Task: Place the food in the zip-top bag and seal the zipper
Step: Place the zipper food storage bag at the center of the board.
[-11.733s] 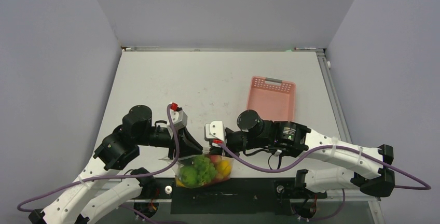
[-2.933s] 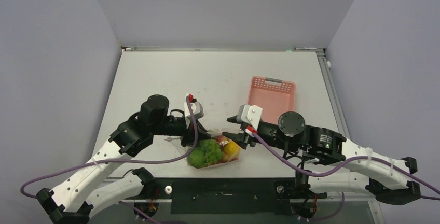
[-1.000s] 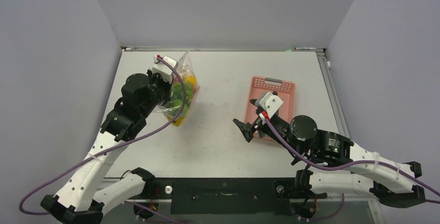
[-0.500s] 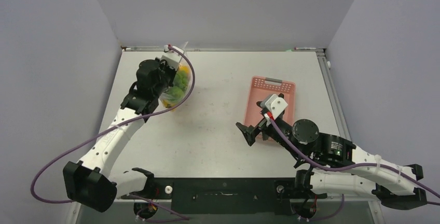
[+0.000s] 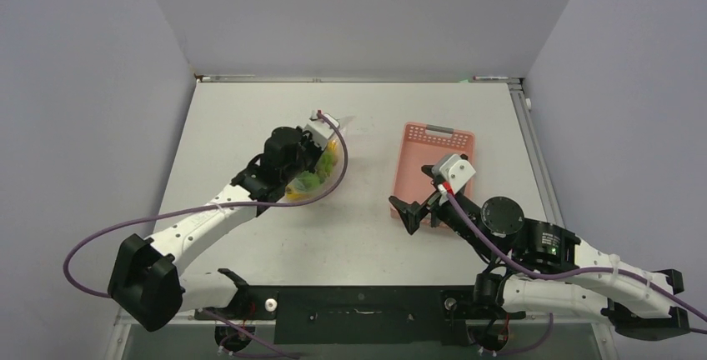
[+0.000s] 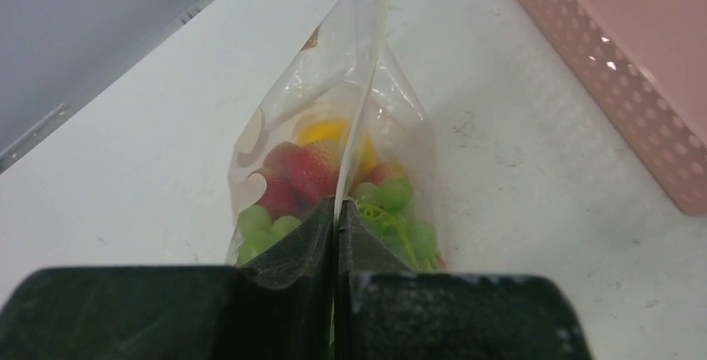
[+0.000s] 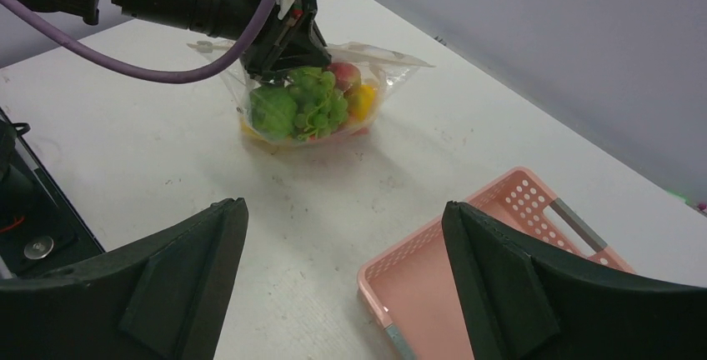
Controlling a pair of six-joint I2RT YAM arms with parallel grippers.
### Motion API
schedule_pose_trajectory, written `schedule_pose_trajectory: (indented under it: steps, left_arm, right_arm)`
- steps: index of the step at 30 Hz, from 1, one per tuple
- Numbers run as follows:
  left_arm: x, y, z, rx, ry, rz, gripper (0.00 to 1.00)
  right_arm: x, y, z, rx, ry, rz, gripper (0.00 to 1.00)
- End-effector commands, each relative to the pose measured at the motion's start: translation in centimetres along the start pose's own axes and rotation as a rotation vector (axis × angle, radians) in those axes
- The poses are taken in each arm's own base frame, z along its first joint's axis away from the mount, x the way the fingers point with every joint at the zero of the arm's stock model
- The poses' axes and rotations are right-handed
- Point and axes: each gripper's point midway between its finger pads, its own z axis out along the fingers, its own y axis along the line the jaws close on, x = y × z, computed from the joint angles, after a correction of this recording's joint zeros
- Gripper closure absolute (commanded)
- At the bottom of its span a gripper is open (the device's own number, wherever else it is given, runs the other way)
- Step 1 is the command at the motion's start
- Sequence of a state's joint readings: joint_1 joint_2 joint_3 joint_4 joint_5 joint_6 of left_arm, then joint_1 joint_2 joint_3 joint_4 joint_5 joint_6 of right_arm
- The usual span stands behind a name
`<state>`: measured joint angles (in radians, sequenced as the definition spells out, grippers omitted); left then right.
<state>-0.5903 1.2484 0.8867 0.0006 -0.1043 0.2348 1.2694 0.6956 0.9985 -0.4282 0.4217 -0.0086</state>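
The clear zip-top bag (image 7: pixel 310 93) hangs in the air left of centre, its bottom clear of the surface. Inside sits the food (image 6: pixel 305 170): red, yellow and green pieces, grapes among them. My left gripper (image 6: pixel 336 210) is shut on the zipper (image 6: pixel 368 85), pinching the whitish strip at the bag's top edge; in the right wrist view the left gripper (image 7: pixel 286 42) sits above the bag. From above, the bag (image 5: pixel 315 178) hangs under the left wrist. My right gripper (image 7: pixel 343 206) is open and empty, high over the table beside the basket, apart from the bag.
A pink slotted basket (image 5: pixel 454 139) sits right of centre with nothing in it, its near corner under my right gripper (image 5: pixel 410 212). The same basket (image 6: pixel 584 35) shows at the right of the left wrist view. The table's back edge meets the wall.
The left arm has lifted the bag from the table's near edge and carried it back toward the far side. The right gripper has opened and shifted slightly right.
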Motion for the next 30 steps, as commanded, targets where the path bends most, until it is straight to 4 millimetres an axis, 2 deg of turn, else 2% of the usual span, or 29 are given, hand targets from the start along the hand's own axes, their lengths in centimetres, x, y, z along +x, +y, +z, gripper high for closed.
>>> schedule_pose_trajectory:
  steps: [1,9,12,18,21,30]
  left_arm:
    - [-2.1,-2.2,-0.6,0.043,-0.083,-0.069,1.00]
    - [0.0,-5.0,-2.2,0.108,-0.062,-0.198,1.00]
    - [1.1,-6.1,-2.7,0.127,-0.040,-0.255,0.94]
    - [2.6,-8.4,-4.2,0.192,-0.014,-0.358,0.74]
    - [2.6,-9.1,-5.4,0.217,-0.018,-0.389,0.61]
    - [1.3,-8.7,-9.3,0.224,-0.066,-0.455,0.41]
  right_arm:
    - [0.6,-0.7,-0.3,0.038,0.004,0.035,0.10]
    - [1.4,-0.8,-0.2,0.052,0.033,0.030,0.10]
    - [2.1,-0.9,0.2,0.073,0.059,0.025,0.10]
    - [3.9,-1.3,0.8,0.141,0.117,0.048,0.10]
    - [4.6,-1.2,1.2,0.157,0.135,0.061,0.10]
    - [7.0,-0.6,2.6,0.203,0.211,0.078,0.10]
